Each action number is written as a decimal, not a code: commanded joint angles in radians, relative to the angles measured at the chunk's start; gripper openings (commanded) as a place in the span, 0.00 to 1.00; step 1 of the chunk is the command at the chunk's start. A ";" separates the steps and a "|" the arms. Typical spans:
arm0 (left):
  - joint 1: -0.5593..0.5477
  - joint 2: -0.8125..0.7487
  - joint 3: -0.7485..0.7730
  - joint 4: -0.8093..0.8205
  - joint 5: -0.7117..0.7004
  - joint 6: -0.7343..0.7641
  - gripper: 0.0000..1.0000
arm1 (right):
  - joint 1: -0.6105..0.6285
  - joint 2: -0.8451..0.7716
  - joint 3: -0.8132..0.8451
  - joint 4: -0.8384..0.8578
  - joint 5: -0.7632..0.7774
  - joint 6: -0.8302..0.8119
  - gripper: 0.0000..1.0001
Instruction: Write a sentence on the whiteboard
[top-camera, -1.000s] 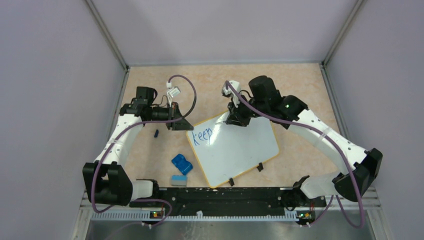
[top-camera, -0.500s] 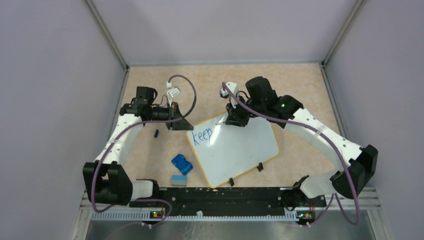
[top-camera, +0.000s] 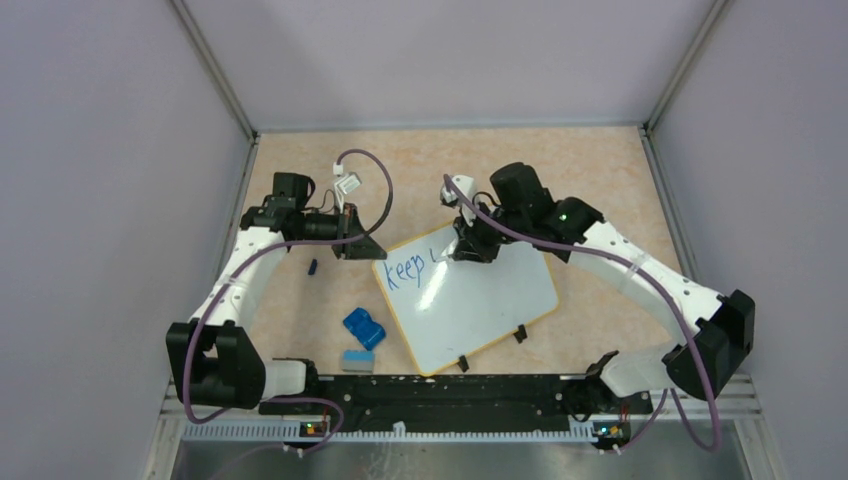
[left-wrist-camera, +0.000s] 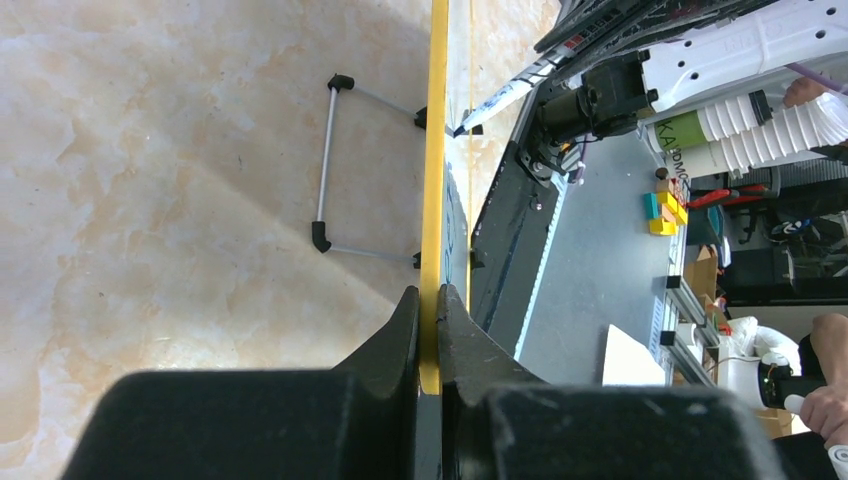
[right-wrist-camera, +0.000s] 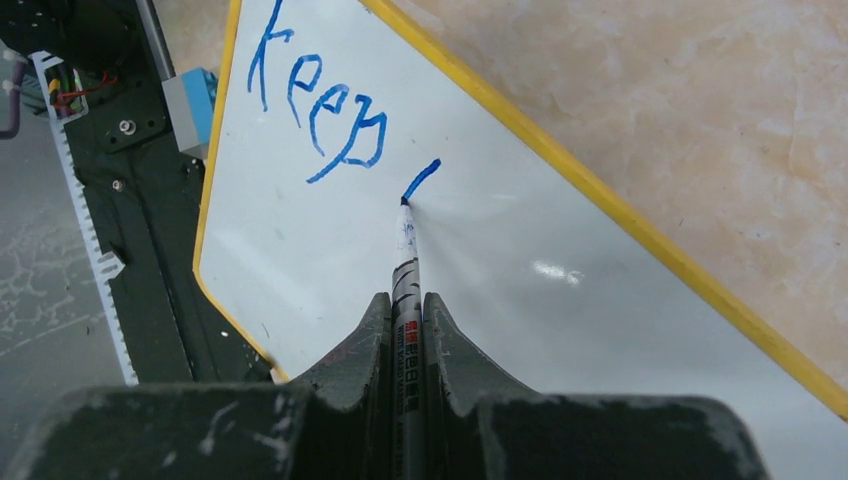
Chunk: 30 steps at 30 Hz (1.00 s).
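Note:
The whiteboard (top-camera: 480, 300) with a yellow rim lies tilted on the table, two black clips on its near edge. The sentence (top-camera: 405, 270) reads "keep" in blue, with one short new stroke (right-wrist-camera: 422, 178) to its right. My left gripper (top-camera: 358, 243) is shut on the board's yellow rim (left-wrist-camera: 432, 200) at its far left corner. My right gripper (top-camera: 468, 245) is shut on a white marker (right-wrist-camera: 407, 290); its tip touches the board at the lower end of the new stroke.
A blue eraser (top-camera: 364, 328) and a grey-blue block (top-camera: 356, 361) lie left of the board. A small dark marker cap (top-camera: 313, 267) lies by the left arm. A wire stand (left-wrist-camera: 335, 165) shows under the board. The black base rail (top-camera: 440, 390) runs along the near edge.
My right gripper has moved slightly toward the near side with the marker, and a short blue stroke now shows right of "keep". The left arm has not moved.

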 joint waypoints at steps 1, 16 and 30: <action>-0.017 0.013 -0.003 -0.013 -0.027 0.017 0.00 | -0.004 -0.041 -0.032 0.004 0.006 -0.017 0.00; -0.021 0.010 -0.004 -0.012 -0.033 0.016 0.00 | 0.006 -0.042 -0.028 0.012 -0.005 -0.011 0.00; -0.021 0.009 -0.004 -0.013 -0.034 0.014 0.00 | 0.002 -0.021 0.024 0.039 0.029 0.006 0.00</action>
